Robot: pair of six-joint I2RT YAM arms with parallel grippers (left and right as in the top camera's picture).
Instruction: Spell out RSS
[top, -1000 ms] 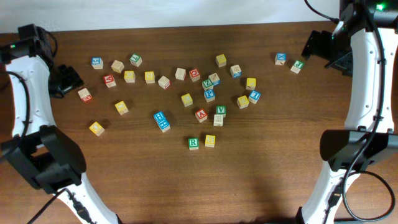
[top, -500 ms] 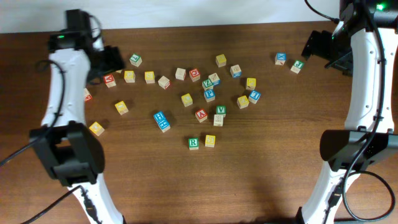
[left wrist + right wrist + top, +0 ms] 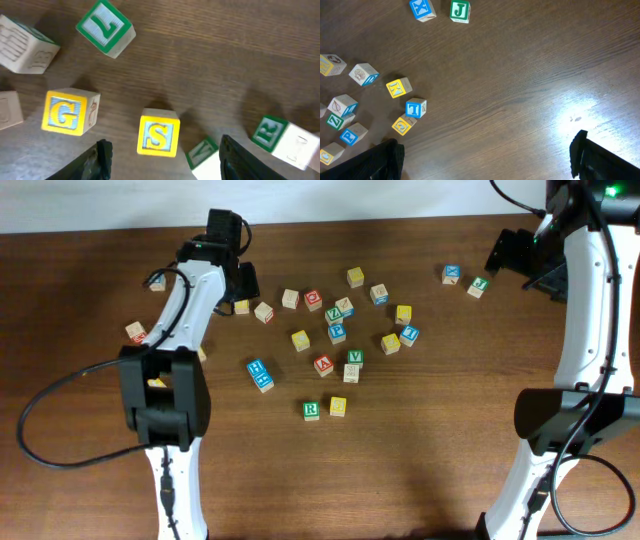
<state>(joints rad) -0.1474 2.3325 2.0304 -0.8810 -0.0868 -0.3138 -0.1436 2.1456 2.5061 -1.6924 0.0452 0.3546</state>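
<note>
A yellow S block point(image 3: 158, 136) lies on the wooden table in the left wrist view, just ahead of my open, empty left gripper point(image 3: 165, 161) and between its fingers' line. A yellow G block point(image 3: 65, 112) is left of it. A green V block point(image 3: 202, 152) and a green R-faced block point(image 3: 270, 134) are to its right. In the overhead view my left gripper point(image 3: 243, 283) hovers over the upper-left blocks. A green R block point(image 3: 311, 410) sits at the front centre with a yellow block point(image 3: 338, 406) beside it. My right gripper point(image 3: 505, 252) is open and empty at the far right.
Several letter blocks are scattered across the middle of the table, among them a blue H block point(image 3: 259, 374). A blue X block point(image 3: 422, 9) and a green J block point(image 3: 460, 11) lie near the right arm. The table's back edge point(image 3: 400, 222) is close behind.
My left arm has swung from the far left edge rightward to the upper-left blocks. The right arm has not moved. No block has shifted.
</note>
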